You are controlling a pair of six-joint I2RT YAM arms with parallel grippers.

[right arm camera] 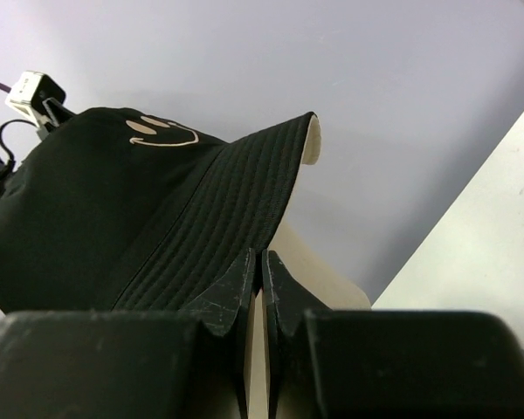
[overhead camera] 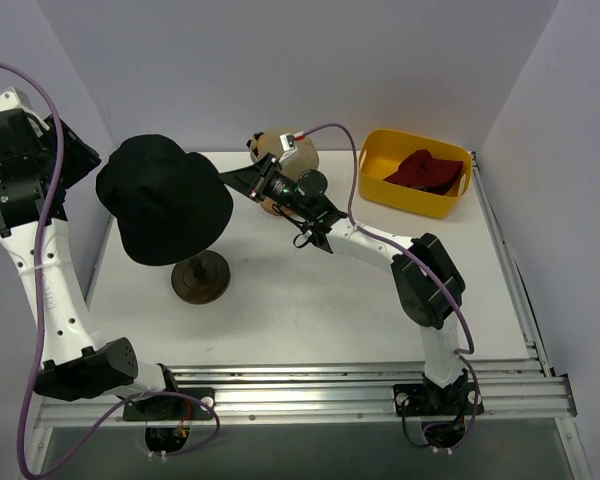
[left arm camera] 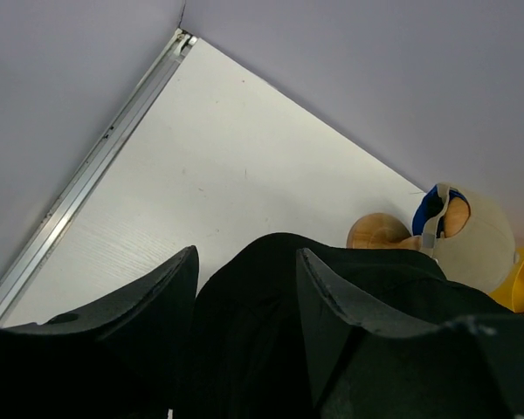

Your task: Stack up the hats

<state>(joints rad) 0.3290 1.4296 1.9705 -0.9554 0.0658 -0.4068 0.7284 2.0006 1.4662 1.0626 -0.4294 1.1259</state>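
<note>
- From the top: the black bucket hat [overhead camera: 165,200] is up in the air over the wooden stand [overhead camera: 200,277]. It is not on any other hat.
- The tan cap [overhead camera: 280,150] sits on a round head at the back of the counter [overhead camera: 310,310]. The dark red bucket hat [overhead camera: 425,170] lies in the yellow bin [overhead camera: 380,185], well away from the others.
- So the stack is only just started, I think. The black hat and the red hat both have to go on the pile.
- The right tool [overhead camera: 230,180] touches the hat's brim on the side near the tan cap. The left tool [overhead camera: 85,165] is at the other side of the hat.
- From the left wrist: the two fingers [left arm camera: 157,297] of the left tool are partly open, and black cloth lies between them. The fingers are in front of the cloth, but I cannot tell if they squeeze it.
- Past the hat, a bit of the bright blue cap [left arm camera: 428,209] peeks out from under the tan cap. Those two look stacked already.
- From the right wrist: the right tool's fingers [right arm camera: 236,292] are pressed together, and they pinch the edge of the black hat's brim. The hat hangs to the left, with a smiley face [right arm camera: 162,133] sewn on it.
</note>
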